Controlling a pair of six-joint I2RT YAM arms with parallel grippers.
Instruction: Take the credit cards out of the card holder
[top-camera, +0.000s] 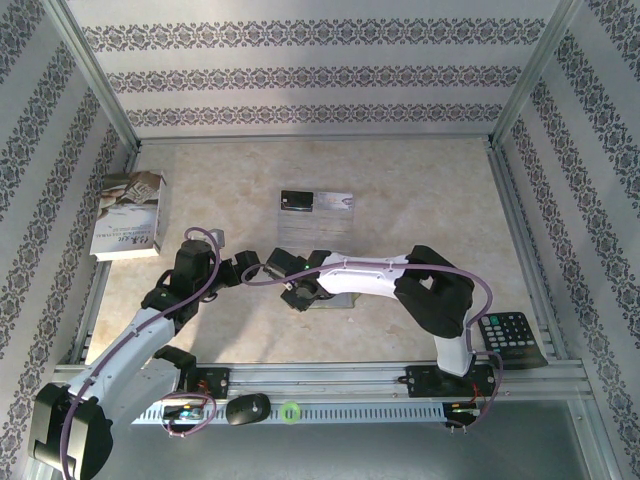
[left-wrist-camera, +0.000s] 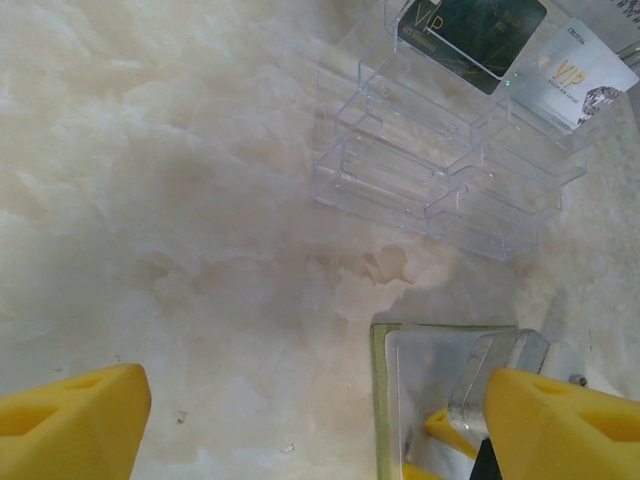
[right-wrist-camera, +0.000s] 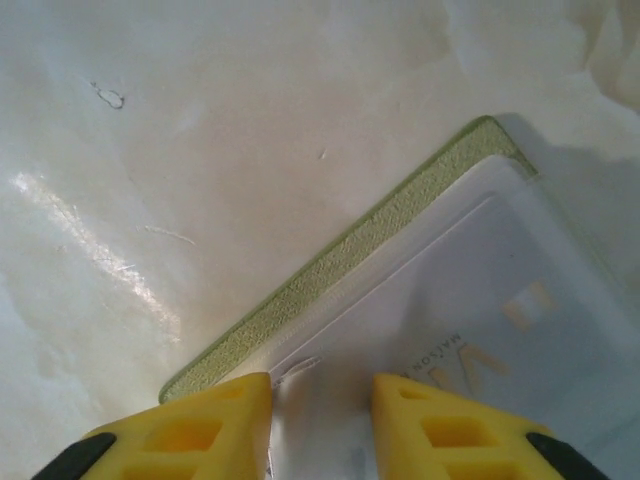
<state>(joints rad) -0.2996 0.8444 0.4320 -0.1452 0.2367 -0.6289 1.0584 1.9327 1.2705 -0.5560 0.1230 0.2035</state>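
Yellow-green card holder (right-wrist-camera: 340, 270) lies open on the table. Left gripper (left-wrist-camera: 315, 405), just beside it, has fingers spread wide. Right gripper (right-wrist-camera: 320, 425) hangs over its clear pocket, fingers narrowly parted, grip indeterminable. Black card (left-wrist-camera: 470, 30) and silver card (left-wrist-camera: 575, 75) rest on the clear stand (left-wrist-camera: 440, 170).

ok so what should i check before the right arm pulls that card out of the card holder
1. Card left in card holder: ok, pale gold-printed card showing inside.
2. right gripper over holder's edge: ok, jaws narrowly apart.
3. Card clamped: not ok, nothing gripped.
4. Holder steadied: not ok, left gripper wide open.
5. Room on clear stand: ok, black card, silvery card at far end.
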